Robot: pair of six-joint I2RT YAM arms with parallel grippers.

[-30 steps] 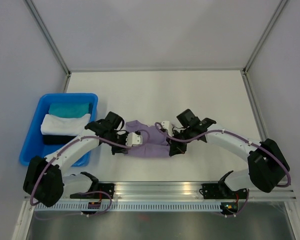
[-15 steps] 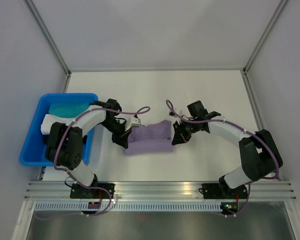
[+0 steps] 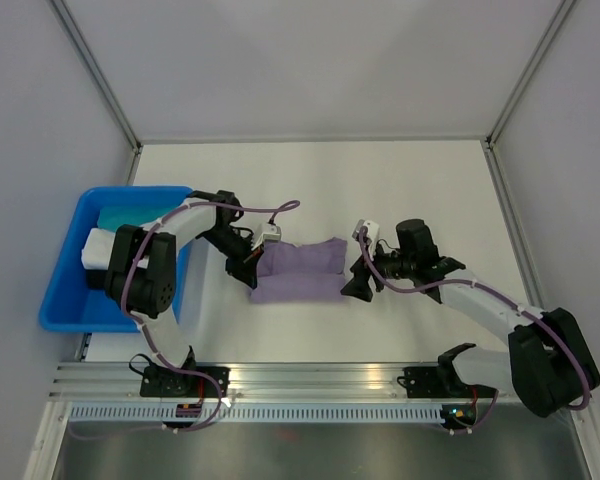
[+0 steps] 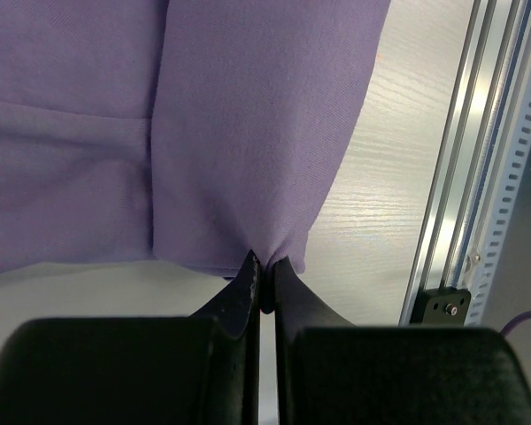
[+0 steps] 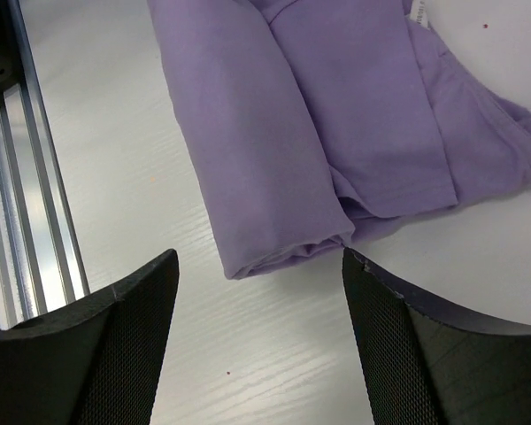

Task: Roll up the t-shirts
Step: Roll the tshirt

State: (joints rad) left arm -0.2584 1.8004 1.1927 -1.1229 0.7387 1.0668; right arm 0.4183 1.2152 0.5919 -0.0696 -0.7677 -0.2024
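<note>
Left tool [image 4: 264, 266] clenched on t-shirt [image 3: 298, 270] edge at its tips, likely to hold the fold (roll seems partly done). Right tool [image 5: 259, 258] spread wide, holding nothing, shirt end just ahead on table [image 3: 410, 190].

left wrist: t-shirt [image 4: 248, 124] cut off at top and left edges | right wrist: t-shirt cut off at top, right edges | top external: white bundle [image 3: 94, 246] half hidden behind left arm [image 3: 176, 224]

One lavender t-shirt [image 3: 298, 270], one blue bin [image 3: 130, 190], one teal bundle [image 3: 130, 215], one white bundle [image 3: 95, 248], two arms: left arm [image 3: 175, 230], right arm [image 3: 480, 297]
</note>
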